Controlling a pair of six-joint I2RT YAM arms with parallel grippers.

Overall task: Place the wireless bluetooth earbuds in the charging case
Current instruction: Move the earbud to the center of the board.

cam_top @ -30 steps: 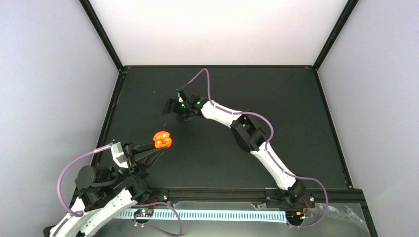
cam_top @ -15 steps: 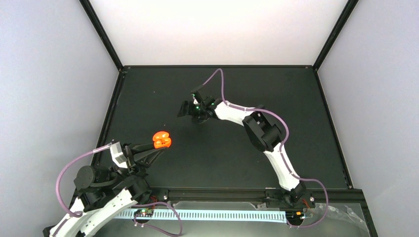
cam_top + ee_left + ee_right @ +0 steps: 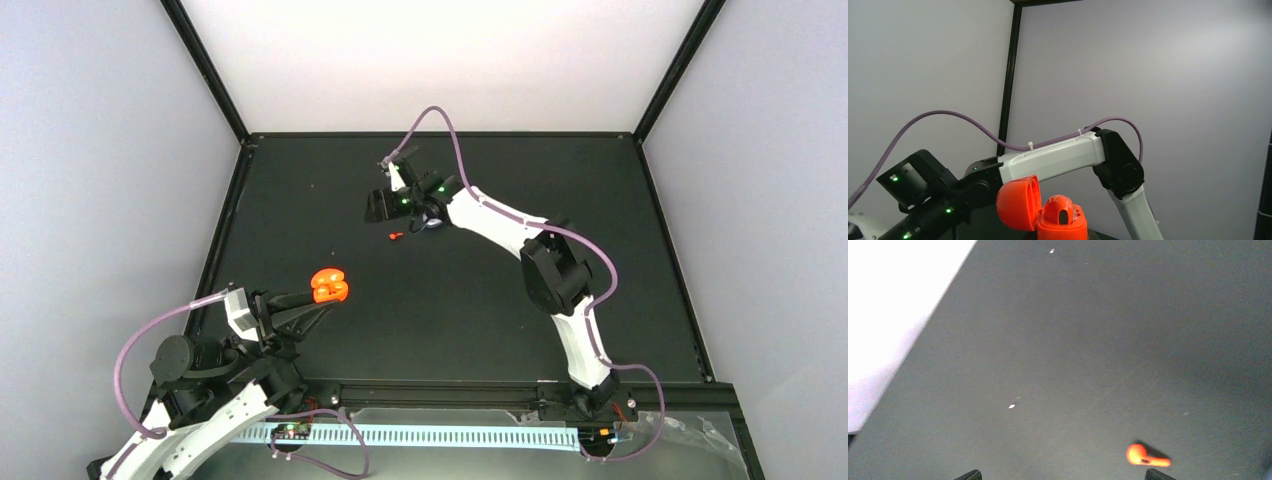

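Note:
My left gripper (image 3: 318, 303) is shut on an open red-orange charging case (image 3: 328, 285), lid flipped up; in the left wrist view the case (image 3: 1060, 222) sits at the bottom edge with one earbud (image 3: 1064, 206) seated in it. A second tiny red-orange earbud (image 3: 395, 236) lies loose on the black table, just below my right gripper (image 3: 385, 208). In the right wrist view this earbud (image 3: 1147, 455) lies close to the right fingertip (image 3: 1158, 475). The right gripper (image 3: 1063, 476) is open and empty, its fingertips wide apart.
The black table (image 3: 600, 200) is bounded by a black frame with white walls behind and at both sides. Small white specks (image 3: 1011, 406) lie on the surface. The right arm (image 3: 545, 265) stretches diagonally across the middle.
My right gripper has moved right and farther back, uncovering the loose earbud on the table. The left arm and case have stayed still.

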